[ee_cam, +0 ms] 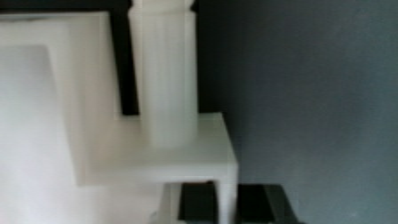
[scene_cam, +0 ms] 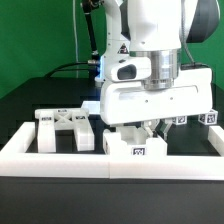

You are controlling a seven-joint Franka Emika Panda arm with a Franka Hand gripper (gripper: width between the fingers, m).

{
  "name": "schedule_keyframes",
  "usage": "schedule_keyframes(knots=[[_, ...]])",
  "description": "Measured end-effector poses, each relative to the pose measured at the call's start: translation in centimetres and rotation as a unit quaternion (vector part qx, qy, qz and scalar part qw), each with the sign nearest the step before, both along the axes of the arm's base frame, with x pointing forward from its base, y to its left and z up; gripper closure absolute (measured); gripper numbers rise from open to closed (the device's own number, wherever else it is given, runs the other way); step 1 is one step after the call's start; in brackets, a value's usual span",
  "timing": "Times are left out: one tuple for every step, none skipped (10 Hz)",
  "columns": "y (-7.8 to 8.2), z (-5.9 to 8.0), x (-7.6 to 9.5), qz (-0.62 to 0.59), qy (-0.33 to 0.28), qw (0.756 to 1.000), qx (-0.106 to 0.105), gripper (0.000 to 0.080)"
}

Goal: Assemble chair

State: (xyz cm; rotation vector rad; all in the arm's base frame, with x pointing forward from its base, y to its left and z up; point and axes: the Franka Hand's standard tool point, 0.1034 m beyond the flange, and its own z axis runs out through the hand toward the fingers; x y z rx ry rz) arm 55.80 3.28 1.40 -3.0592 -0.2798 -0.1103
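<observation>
My gripper (scene_cam: 148,130) hangs low over a white blocky chair part (scene_cam: 138,150) with a square tag, which stands just behind the front barrier wall. In the wrist view this part (ee_cam: 169,155) is a pale block with a ribbed white post (ee_cam: 169,70) rising from it. My two black fingers (ee_cam: 205,205) stand almost together, with the block's edge in the thin gap between them, so the gripper (ee_cam: 233,205) looks shut on that edge. The X-braced back panel (scene_cam: 65,126) lies on the table to the exterior view's left.
A long low white barrier wall (scene_cam: 60,158) runs along the front and turns back at both ends. Small tagged white parts (scene_cam: 206,119) sit at the exterior view's right, behind the gripper body. The table is black and a green backdrop stands behind it.
</observation>
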Motion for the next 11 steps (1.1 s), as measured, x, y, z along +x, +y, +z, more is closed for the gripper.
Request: schedule_keyframes(knots=[[0.3, 0.1, 0.1, -0.017, 0.0, 1.0, 0.002, 0.0765], [2.1, 0.4, 0.7, -0.061, -0.001, 0.998, 0.01, 0.0765], [3.3, 0.4, 1.5, -0.07, -0.004, 0.997, 0.015, 0.0765], [4.2, 0.4, 2.4, -0.08, -0.009, 0.997, 0.018, 0.0765], [5.2, 0.5, 3.0, -0.091, -0.012, 0.996, 0.021, 0.0765], [6.4, 0.5, 3.6, -0.098, -0.015, 0.995, 0.024, 0.0765], [7.0, 0.7, 4.2, -0.094, -0.02, 0.995, 0.026, 0.0765], [8.0, 0.7, 4.7, -0.098, -0.016, 0.995, 0.028, 0.0765], [9.0, 0.9, 4.8, -0.091, -0.005, 0.995, 0.028, 0.0765], [9.4, 1.0, 4.8, -0.087, 0.006, 0.996, 0.027, 0.0765], [9.6, 1.1, 4.8, -0.086, 0.012, 0.996, 0.026, 0.0765]])
